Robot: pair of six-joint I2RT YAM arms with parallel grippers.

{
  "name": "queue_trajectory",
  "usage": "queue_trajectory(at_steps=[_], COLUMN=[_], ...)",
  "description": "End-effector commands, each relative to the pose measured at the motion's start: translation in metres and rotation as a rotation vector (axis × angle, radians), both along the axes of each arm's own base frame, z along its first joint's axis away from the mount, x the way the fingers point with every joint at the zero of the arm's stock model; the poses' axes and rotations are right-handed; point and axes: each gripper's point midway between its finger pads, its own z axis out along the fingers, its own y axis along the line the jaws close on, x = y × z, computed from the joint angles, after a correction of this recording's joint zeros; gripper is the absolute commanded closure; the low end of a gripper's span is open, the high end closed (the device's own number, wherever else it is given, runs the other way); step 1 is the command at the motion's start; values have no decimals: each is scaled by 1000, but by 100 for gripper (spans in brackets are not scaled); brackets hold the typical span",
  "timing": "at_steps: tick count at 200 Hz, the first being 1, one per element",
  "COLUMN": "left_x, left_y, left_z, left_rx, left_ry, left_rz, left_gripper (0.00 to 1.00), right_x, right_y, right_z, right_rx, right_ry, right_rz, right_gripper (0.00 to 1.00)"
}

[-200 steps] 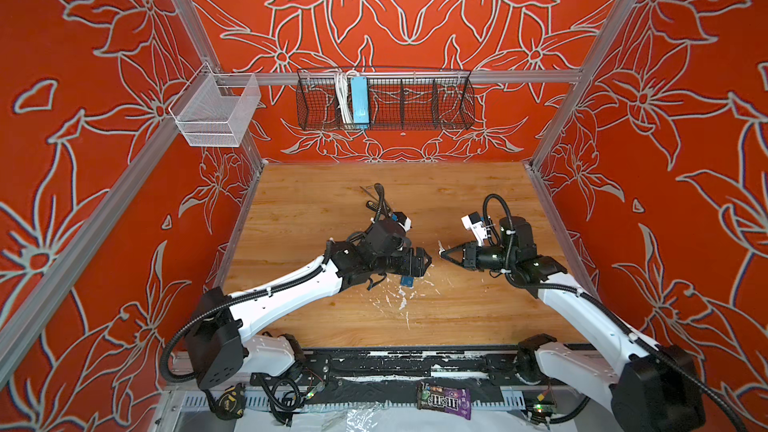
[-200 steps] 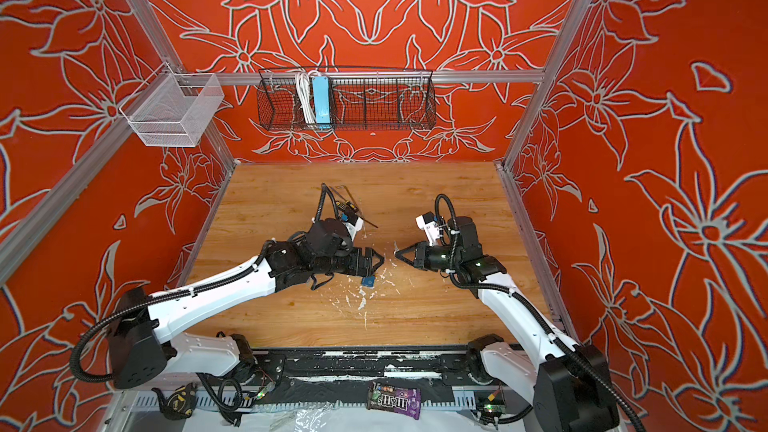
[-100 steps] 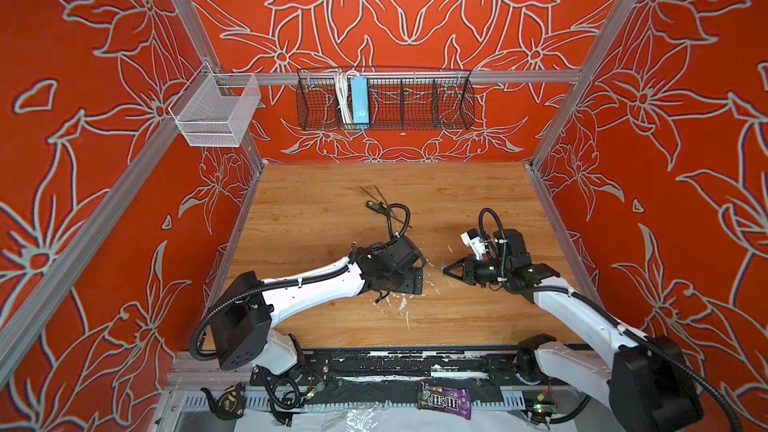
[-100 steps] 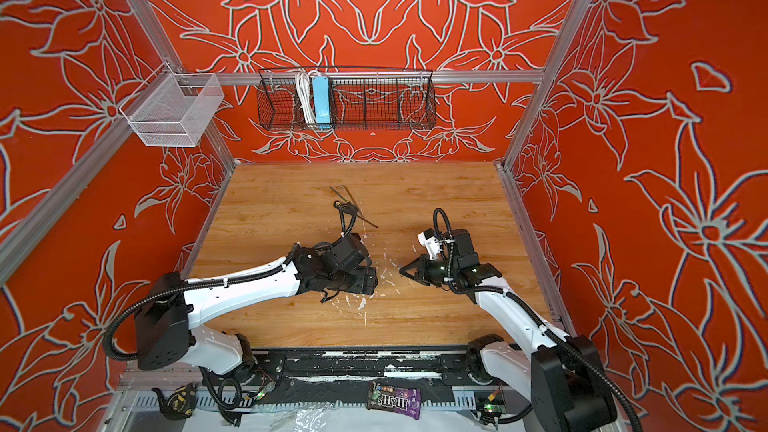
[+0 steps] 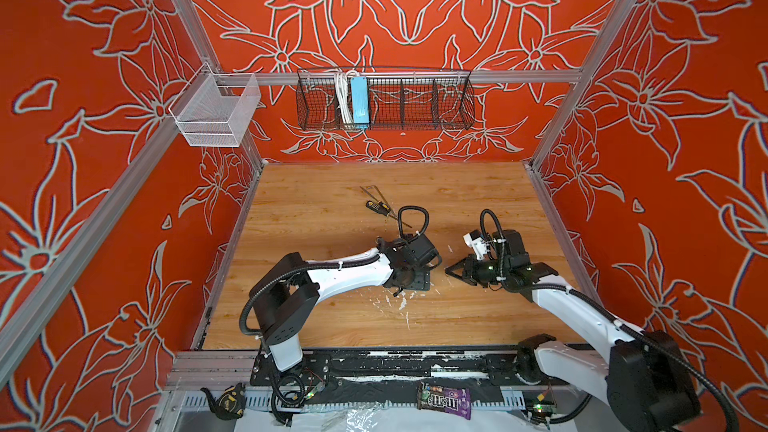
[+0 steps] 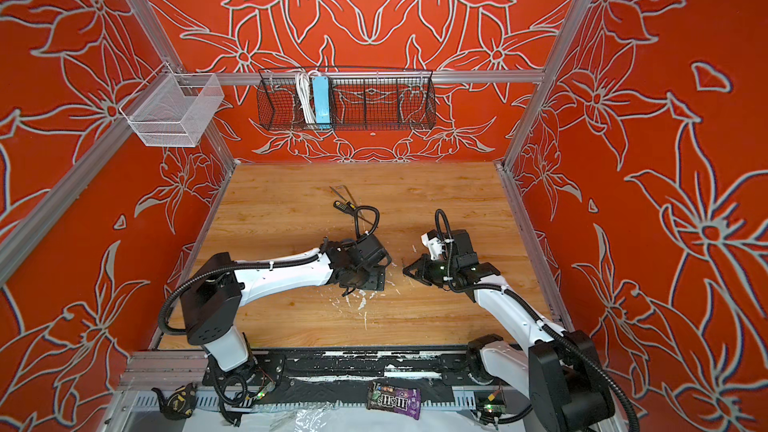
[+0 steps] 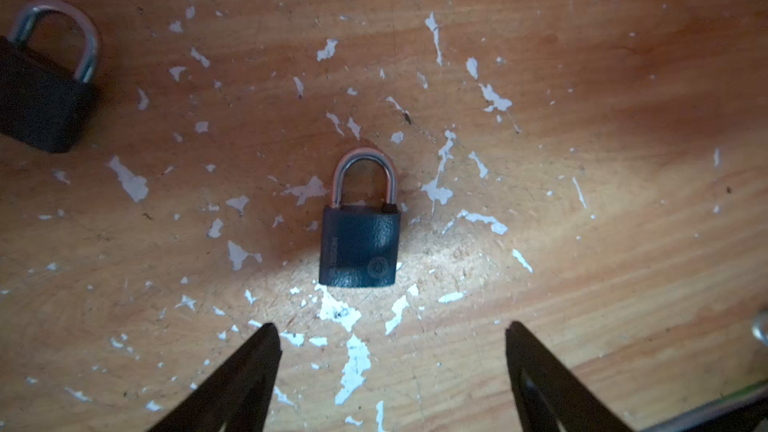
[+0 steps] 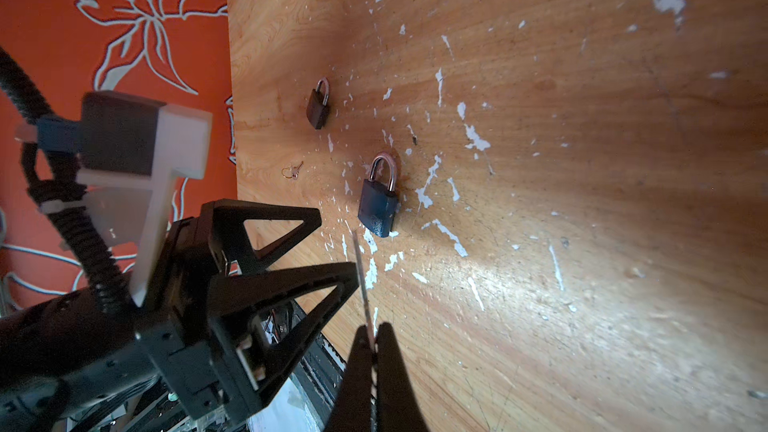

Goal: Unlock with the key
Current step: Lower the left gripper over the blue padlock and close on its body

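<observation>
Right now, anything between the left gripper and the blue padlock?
Nothing in the way. The left wrist view shows only bare table, chipped wood with white flecks, between the open left gripper and the blue padlock.

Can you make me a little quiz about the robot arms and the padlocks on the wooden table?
1. True or false: the left gripper is shut on the dark blue metal padlock.
2. How many padlocks lie on the worn wooden table? A one, B two, C four.
3. Fill in: the right gripper pinches a thin silver ____.
Key: 1 false, it is open, clear of the lock. 2 B, counting the darker metal padlock. 3 key.
</observation>
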Motion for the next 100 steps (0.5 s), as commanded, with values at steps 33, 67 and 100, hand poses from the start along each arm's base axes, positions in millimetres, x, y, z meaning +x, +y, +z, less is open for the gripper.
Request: queue_trajectory(at_steps=[33, 67, 100], left_x=[8, 8, 12], left_y=[6, 4, 6], left_z=[-16, -26, -35], left_rx=[128, 160, 167], left_ry=[25, 59, 82], left_rz=[54, 71, 90], left_gripper=[23, 25, 25], right_x=[1, 1, 2], right_y=[-4, -3, -5], right_z=[-4, -2, -4], right_rx=[-10, 0, -12], right_ry=[4, 7, -1], right_rz=[-24, -25, -28], right_gripper=[100, 100, 100])
